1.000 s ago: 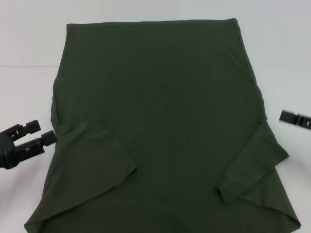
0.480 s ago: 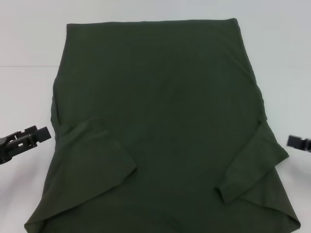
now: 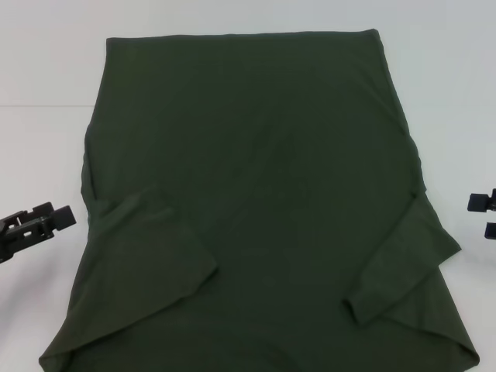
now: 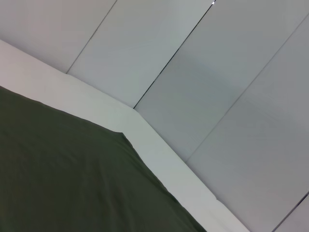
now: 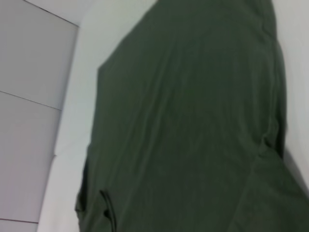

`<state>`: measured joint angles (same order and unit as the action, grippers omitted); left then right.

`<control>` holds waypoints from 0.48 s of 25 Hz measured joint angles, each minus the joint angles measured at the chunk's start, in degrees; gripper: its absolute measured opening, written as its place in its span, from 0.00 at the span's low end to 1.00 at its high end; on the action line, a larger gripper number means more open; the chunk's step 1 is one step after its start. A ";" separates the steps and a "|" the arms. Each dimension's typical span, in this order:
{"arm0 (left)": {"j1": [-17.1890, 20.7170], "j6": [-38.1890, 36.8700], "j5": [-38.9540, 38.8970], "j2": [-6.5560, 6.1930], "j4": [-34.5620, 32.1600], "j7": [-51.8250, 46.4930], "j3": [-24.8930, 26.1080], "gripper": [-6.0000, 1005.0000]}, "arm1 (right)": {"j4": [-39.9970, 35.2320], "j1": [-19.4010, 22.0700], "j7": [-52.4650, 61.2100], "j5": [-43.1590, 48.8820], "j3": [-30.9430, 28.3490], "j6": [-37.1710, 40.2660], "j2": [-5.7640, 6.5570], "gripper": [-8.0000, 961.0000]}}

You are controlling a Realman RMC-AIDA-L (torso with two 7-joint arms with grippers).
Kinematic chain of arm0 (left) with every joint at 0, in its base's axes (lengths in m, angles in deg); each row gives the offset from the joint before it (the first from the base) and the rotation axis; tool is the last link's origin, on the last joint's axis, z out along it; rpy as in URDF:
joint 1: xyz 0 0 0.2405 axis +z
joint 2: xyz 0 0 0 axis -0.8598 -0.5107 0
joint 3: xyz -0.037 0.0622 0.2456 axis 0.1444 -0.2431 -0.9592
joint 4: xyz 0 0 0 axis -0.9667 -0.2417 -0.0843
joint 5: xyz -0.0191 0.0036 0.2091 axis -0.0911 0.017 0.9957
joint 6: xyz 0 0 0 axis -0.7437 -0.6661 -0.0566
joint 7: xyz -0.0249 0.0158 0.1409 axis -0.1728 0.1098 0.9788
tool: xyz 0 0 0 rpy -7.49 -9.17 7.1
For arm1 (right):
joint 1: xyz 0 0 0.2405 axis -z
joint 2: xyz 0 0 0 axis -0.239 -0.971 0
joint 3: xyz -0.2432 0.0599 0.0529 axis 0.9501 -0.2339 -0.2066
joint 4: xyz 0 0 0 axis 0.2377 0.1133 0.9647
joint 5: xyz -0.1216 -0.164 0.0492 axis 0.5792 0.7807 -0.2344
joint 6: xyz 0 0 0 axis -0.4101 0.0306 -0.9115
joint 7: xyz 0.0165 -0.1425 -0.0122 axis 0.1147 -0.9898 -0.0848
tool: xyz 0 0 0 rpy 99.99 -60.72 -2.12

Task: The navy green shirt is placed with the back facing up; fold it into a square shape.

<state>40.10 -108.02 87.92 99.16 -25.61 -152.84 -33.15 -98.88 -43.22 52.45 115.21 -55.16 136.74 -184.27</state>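
The dark green shirt [image 3: 248,194] lies flat on the white table [image 3: 46,77], plain side up. Both sleeves are folded inward over the body near its lower part. My left gripper [image 3: 48,218] hovers over bare table just off the shirt's left edge, level with the folded left sleeve, open and holding nothing. At the frame's right edge my right gripper [image 3: 485,215] is partly cut off. Its two fingers stand apart beside the folded right sleeve, clear of the cloth. The left wrist view shows a corner of the shirt [image 4: 72,179], and the right wrist view its length [image 5: 193,121].
Bare white table surrounds the shirt on the left, right and far sides. Grey wall panels [image 4: 203,72] rise behind the table's far edge. The shirt's near end runs out of the head view at the bottom.
Both grippers have drawn back outward from the shirt. The left one slid left, and the right one moved toward the frame edge and lower. The shirt has not moved.
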 joint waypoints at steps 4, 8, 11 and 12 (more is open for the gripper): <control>0.25 0.06 0.03 -0.24 0.18 0.97 0.01 0.83 | -1.90 -2.65 2.59 3.30 0.50 -0.55 0.23 0.98; 0.37 0.09 0.18 -0.39 -0.18 1.44 -0.37 0.83 | -5.82 -6.01 8.18 10.70 4.46 -3.76 -0.01 0.98; 0.47 0.49 1.10 -0.45 -0.79 2.57 -0.79 0.83 | -6.95 -9.44 11.81 16.39 6.35 -4.63 -0.43 0.98; 0.48 0.98 1.57 -0.46 -1.02 3.27 -0.79 0.83 | -7.35 -10.39 12.47 17.84 6.44 -4.76 -0.65 0.98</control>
<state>40.58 -107.03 89.49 98.70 -26.63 -149.57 -33.93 -106.22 -53.61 64.93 133.04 -48.72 131.97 -184.92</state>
